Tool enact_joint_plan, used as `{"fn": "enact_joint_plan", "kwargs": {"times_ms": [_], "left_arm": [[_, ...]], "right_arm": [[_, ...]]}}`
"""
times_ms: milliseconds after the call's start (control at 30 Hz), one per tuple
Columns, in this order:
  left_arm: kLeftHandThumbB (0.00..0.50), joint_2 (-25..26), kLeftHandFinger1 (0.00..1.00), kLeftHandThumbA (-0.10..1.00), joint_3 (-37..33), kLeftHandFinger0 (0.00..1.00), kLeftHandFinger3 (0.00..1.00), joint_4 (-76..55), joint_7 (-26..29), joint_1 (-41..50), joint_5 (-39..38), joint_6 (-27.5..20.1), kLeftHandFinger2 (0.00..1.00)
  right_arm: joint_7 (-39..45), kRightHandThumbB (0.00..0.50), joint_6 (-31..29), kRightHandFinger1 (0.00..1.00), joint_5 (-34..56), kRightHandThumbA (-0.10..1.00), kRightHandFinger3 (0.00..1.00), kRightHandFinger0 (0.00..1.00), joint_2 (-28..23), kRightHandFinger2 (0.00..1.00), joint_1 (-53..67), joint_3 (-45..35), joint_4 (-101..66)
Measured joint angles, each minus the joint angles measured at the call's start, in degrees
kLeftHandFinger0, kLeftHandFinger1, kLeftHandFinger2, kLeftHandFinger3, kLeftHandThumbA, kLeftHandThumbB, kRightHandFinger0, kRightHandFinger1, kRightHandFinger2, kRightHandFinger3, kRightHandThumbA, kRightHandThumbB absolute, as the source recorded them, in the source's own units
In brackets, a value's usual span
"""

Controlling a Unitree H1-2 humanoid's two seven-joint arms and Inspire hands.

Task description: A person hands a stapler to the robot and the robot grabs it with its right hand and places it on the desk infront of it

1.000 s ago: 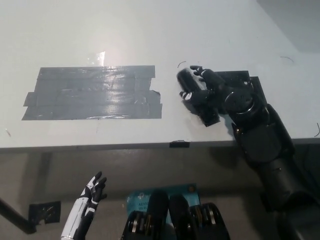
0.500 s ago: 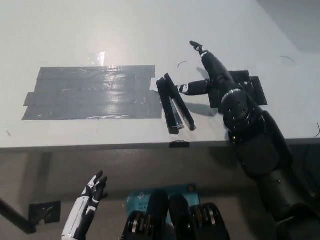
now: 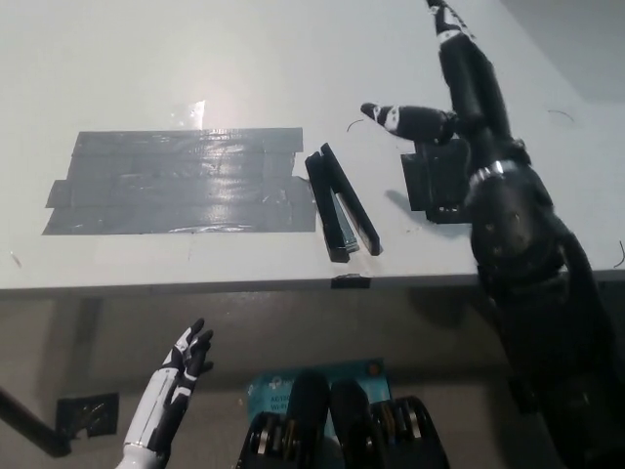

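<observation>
A black stapler lies on the white desk, just right of the grey tape patch, its length running from far to near. My black right hand is open and lifted above the desk, to the right of the stapler and apart from it, with fingers spread. My white left hand rests open below the desk's front edge at the lower left.
A large patch of grey tape covers the desk's left-middle. A smaller black patch lies under my right forearm. The desk's front edge runs across the picture; a small black tab marks it below the stapler.
My right hand let go of the stapler, which now lies on the desk, and the hand has opened and risen up and away to the right. The left hand barely shifted.
</observation>
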Motion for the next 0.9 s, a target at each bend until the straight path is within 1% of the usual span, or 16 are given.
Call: {"fn": "enact_joint_plan", "kwargs": {"times_ms": [33,67,100,167,233,333,400,433,467,500,533,567,633,733,833,900], "left_arm": [[0.452,0.0,1.0,0.95,0.0,0.93,1.0,0.0,0.0,-0.1,0.0,0.0,1.0],[0.451,0.0,1.0,0.95,0.0,0.92,1.0,0.0,0.0,-0.2,0.0,0.0,1.0],[0.452,0.0,1.0,0.95,0.0,0.92,1.0,0.0,0.0,-0.2,0.0,0.1,1.0],[0.469,0.0,1.0,0.98,0.0,0.93,1.0,0.1,0.0,-0.3,0.0,0.1,1.0],[0.481,-0.1,1.0,0.98,0.0,0.94,1.0,0.1,0.0,-0.3,0.1,0.1,1.0],[0.465,-0.1,1.0,0.98,0.0,0.95,1.0,0.3,0.0,-0.3,0.1,0.1,1.0],[0.468,-0.1,1.0,0.99,0.0,0.96,1.0,0.4,0.0,-0.3,0.1,0.1,1.0],[0.472,-0.1,1.0,1.0,0.0,0.96,1.0,0.6,0.0,0.0,0.1,0.0,1.0],[0.472,-0.1,1.0,1.0,0.0,0.96,1.0,0.7,0.0,0.1,0.1,0.0,1.0],[0.47,-0.1,1.0,1.0,0.0,0.95,1.0,1.1,0.0,0.5,0.1,-0.2,1.0],[0.47,-0.1,1.0,1.0,0.0,0.95,1.0,1.5,0.0,0.7,0.1,-0.4,1.0],[0.474,-0.1,1.0,1.0,-0.1,0.96,1.0,1.8,0.0,0.9,0.1,-0.5,1.0],[0.475,-0.2,1.0,1.0,-0.1,0.96,1.0,2.3,0.0,1.2,0.1,-0.7,1.0],[0.467,-0.4,1.0,1.0,-0.1,0.96,1.0,2.5,0.0,1.1,0.1,-1.2,1.0],[0.482,-0.5,1.0,1.0,-0.1,1.0,1.0,2.5,0.0,1.3,0.1,-1.6,1.0],[0.483,-0.5,1.0,1.0,-0.1,1.0,1.0,2.5,0.0,1.6,0.1,-1.7,1.0]], "right_arm": [[0.2,0.345,0.2,1.0,0.1,1.0,1.0,1.0,0.0,1.0,1.6,0.0,-2.2],[0.3,0.33,0.2,1.0,0.2,1.0,1.0,1.0,-0.1,1.0,2.6,0.0,-3.4],[0.5,0.329,0.3,1.0,0.3,1.0,1.0,1.0,-0.1,1.0,4.6,0.0,-5.9],[0.8,0.336,0.4,1.0,0.6,1.0,1.0,1.0,-0.2,1.0,8.3,0.1,-9.7],[1.0,0.294,0.3,1.0,0.9,1.0,1.0,1.0,-0.3,1.0,12.9,0.1,-13.8],[1.4,0.27,0.2,1.0,1.8,1.0,1.0,1.0,-0.4,1.0,20.8,0.1,-19.5],[1.5,0.226,-0.2,1.0,2.8,1.0,1.0,1.0,-0.6,1.0,25.4,0.1,-22.6],[1.6,0.237,-1.0,1.0,3.8,1.0,1.0,1.0,-0.8,1.0,30.7,0.1,-25.3],[1.7,0.241,-1.5,1.0,4.3,1.0,1.0,1.0,-1.0,1.0,32.5,0.1,-26.1],[1.7,0.224,-3.0,1.0,5.9,0.98,1.0,1.0,-1.6,1.0,37.8,0.0,-26.7],[1.8,0.224,-3.8,1.0,6.8,0.96,1.0,1.0,-1.8,1.0,40.4,-0.1,-26.3],[1.8,0.203,-4.6,1.0,7.7,0.94,1.0,1.0,-1.8,1.0,42.1,-0.3,-25.3],[1.9,0.2,-6.3,1.0,9.4,0.93,1.0,1.0,-1.8,1.0,44.2,-0.8,-22.1],[2.0,0.188,-8.4,1.0,11.2,0.9,1.0,1.0,-1.8,1.0,44.4,-1.2,-16.7],[2.1,0.166,-10.2,1.0,12.6,0.9,1.0,1.0,-1.8,1.0,44.1,-1.2,-13.2],[2.2,0.17,-11.7,1.0,13.3,0.91,1.0,1.0,-1.8,1.0,43.6,-1.2,-10.6]]}}
